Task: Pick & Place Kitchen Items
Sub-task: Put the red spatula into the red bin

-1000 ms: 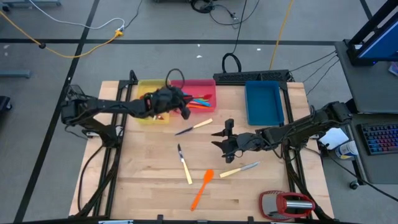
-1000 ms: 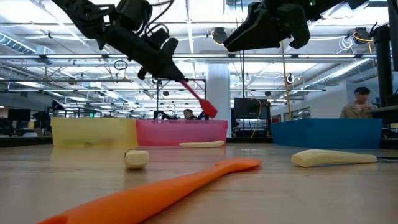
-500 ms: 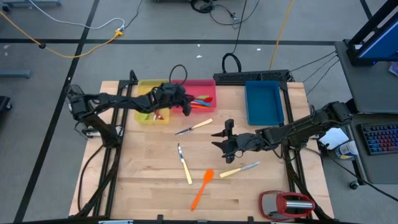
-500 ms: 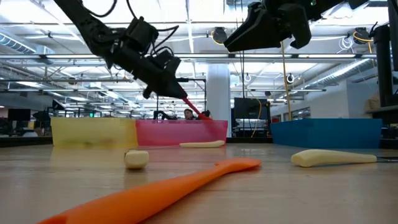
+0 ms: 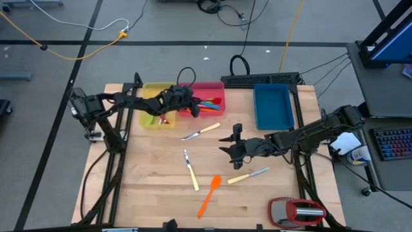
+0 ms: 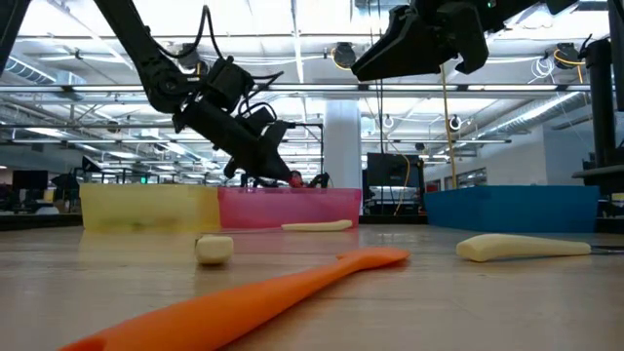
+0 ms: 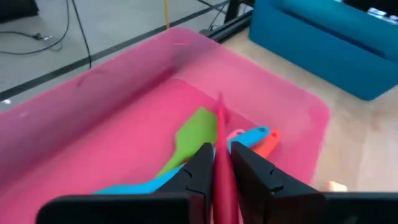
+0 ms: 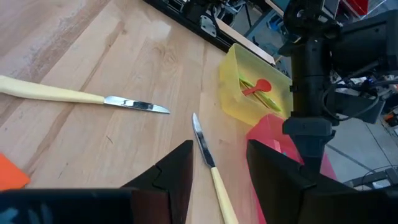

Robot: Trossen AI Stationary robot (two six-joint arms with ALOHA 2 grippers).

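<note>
While the left gripper [image 7: 221, 163] hangs over the pink tray [image 5: 217, 87] at about twelve o'clock on the tabletop [image 5: 154, 193], its fingers [image 7: 196, 167] pinch the slim handle of a red spatula [image 7: 221, 143] whose blade points down into the tray, where green, blue and orange utensils already lie. This looks like the placing step of one cycle: the spatula is over its bin but not yet let go. The next move, by my reading, calls for the fingers to part so the spatula drops among the others, then a lift clear of the tray wall. The right gripper [image 5: 230, 147] waits near the centre of the tabletop, its fingers spread and holding nothing. Still loose on the wood are an orange spatula [image 5: 209, 196] toward six o'clock, a cream-handled knife [image 5: 248, 174] just beside the right gripper at about five o'clock, and two more knives [image 5: 190, 169] around the middle.
</note>
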